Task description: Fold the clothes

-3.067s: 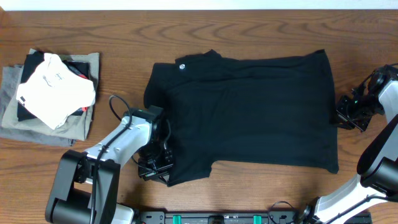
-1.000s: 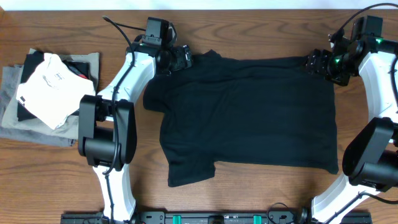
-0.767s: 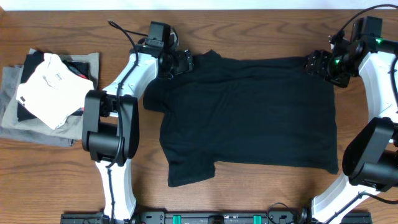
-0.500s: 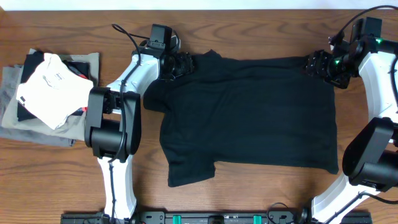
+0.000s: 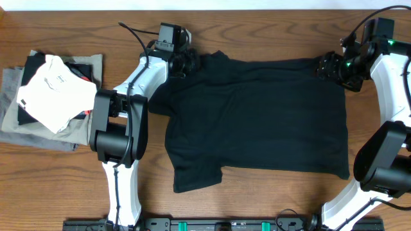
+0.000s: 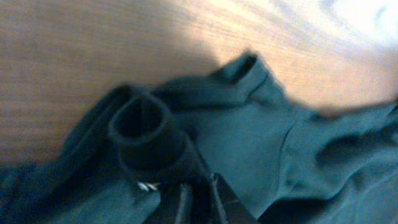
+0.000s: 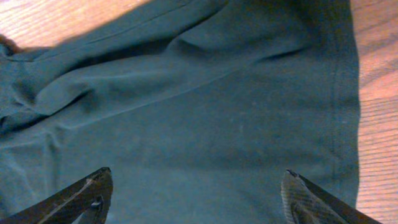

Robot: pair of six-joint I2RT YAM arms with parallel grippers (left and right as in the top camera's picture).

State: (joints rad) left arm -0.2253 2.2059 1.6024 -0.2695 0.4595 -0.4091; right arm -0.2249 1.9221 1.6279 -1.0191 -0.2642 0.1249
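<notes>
Item: black short-sleeved cotton T-shirt point(image 5: 257, 122), laid out mostly flat at the centre of the brown wood-grain worktop point(image 5: 64, 192), long side running left to right, not yet folded. One flap of cloth point(image 5: 196, 176) juts toward the near edge at its left end. Left hand point(image 5: 186, 63), at the far left corner of the garment: in the wrist view its fingers point(image 6: 185, 200) lie pressed together at a bunched, rolled-up fold and appear to pinch the cloth, though the blur leaves the bite uncertain. Right hand point(image 5: 331, 66), at the far right corner: fingers point(image 7: 93, 190) spread wide over flat fabric, the hem running along the right side of that view, nothing caught between them. Also present: stack of folded garments, white piece on top of grey and olive ones point(image 5: 54, 96), at the left of the worktop, well apart from the T-shirt. Hazards, as judged: with only one corner held, any lift would drag the garment askew and wrinkle it. The left grip sits on a rumpled roll, so it may carry a single layer or slip. The right hand, closing too near the hem, could miss the cloth. The jutting flap would spoil a square fold.
</notes>
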